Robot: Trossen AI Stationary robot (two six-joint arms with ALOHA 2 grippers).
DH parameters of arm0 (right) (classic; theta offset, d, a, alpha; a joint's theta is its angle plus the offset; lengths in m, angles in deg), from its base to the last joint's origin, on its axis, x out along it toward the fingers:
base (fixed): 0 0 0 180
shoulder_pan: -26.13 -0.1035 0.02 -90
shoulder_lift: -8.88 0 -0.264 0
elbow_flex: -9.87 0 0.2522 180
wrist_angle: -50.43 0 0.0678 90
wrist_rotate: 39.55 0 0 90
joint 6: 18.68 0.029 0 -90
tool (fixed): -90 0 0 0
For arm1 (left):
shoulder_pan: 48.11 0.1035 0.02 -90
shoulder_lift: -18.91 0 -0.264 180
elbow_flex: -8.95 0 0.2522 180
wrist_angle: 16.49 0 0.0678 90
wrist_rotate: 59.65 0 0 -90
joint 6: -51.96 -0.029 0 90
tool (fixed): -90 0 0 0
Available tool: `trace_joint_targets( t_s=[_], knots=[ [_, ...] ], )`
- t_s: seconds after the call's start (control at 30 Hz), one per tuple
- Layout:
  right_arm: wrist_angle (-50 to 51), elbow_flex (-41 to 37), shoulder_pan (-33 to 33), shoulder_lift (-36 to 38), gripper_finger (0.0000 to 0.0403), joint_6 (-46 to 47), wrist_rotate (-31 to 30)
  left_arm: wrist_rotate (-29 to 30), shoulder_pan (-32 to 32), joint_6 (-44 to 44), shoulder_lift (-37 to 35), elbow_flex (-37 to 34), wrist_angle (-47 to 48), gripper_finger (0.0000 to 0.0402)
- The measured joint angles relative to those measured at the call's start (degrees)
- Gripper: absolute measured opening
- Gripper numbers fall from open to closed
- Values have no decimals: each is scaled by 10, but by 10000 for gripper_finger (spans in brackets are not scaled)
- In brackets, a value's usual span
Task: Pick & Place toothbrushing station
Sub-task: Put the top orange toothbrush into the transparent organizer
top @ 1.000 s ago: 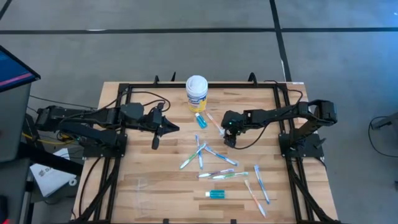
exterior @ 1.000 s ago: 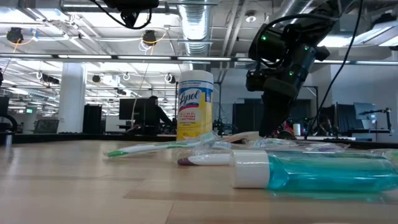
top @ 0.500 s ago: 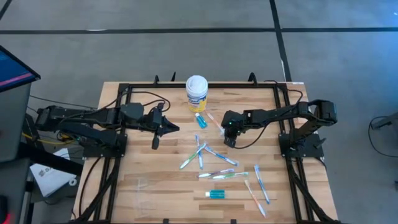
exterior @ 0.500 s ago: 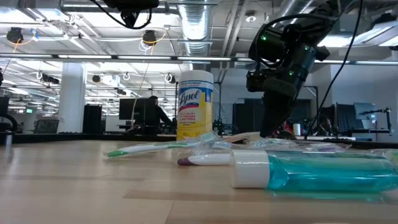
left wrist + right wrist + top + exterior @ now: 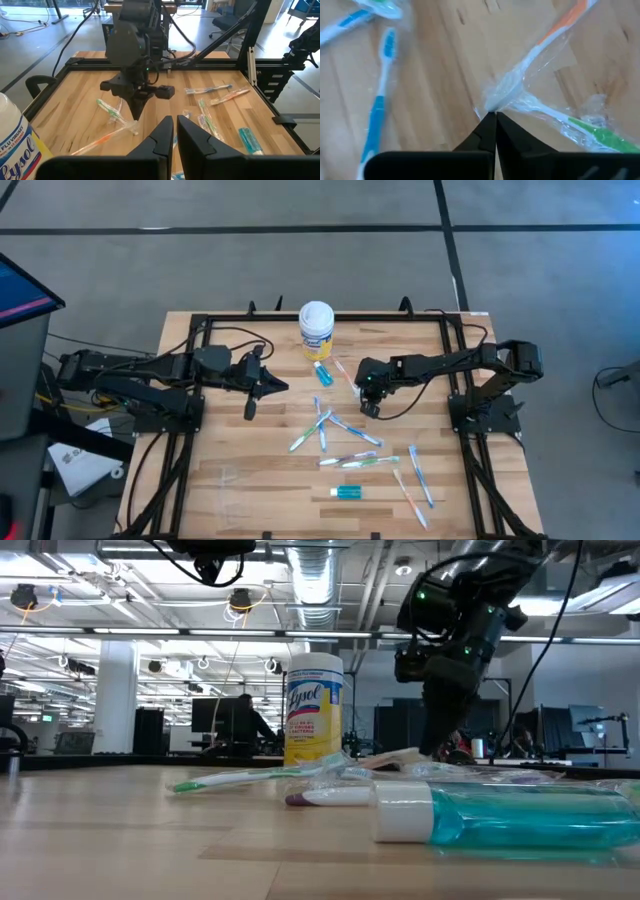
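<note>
Right now the right gripper (image 5: pixel 369 409) is hanging low over the far-right part of the table (image 5: pixel 200 450), its fingers pressed together. In the right wrist view their tips are pinching the clear wrapper of the orange toothbrush (image 5: pixel 540 47), right where its head meets the green toothbrush (image 5: pixel 592 132). That orange brush is lying just to the far-left of the gripper, its long axis running diagonally from the Lysol canister (image 5: pixel 316 330) toward the gripper, with one teal toothpaste tube (image 5: pixel 322 373) beside it. The remaining toothbrushes (image 5: pixel 345 442) are scattering toward the near side, the second toothpaste tube (image 5: pixel 348 493) among them. The left gripper (image 5: pixel 251 411) is waiting left of centre, fingers together and holding nothing. So the right arm is clearly the nearer one, and I'd judge any lift needs to go straight up.
</note>
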Motion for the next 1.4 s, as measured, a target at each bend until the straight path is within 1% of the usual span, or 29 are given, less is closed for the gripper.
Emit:
trace_joint_targets(
  t_s=[0.13,0.4,0.5,0.73,0.87,1.13,1.17,1.4],
  knots=[
    [46,40,-12,8,0,-17,0,0,0,0,0,0,0,16],
    [134,147,-45,11,0,-48,-5,0,0,0,0,0,1,16],
    [169,191,-57,11,0,-61,-19,0,0,0,0,0,0,16],
    [202,280,-72,11,0,-98,-20,0,0,0,1,0,-6,16],
    [215,315,-74,11,0,-114,-20,0,-3,0,22,-1,-23,16],
    [226,358,-77,11,0,-131,-17,0,-6,0,110,-1,-77,16],
    [226,361,-79,12,0,-131,-16,1,-6,0,124,-1,-94,16],
    [239,377,-84,11,0,-137,-14,51,-5,-2,189,-1,-165,18]
  ],
)
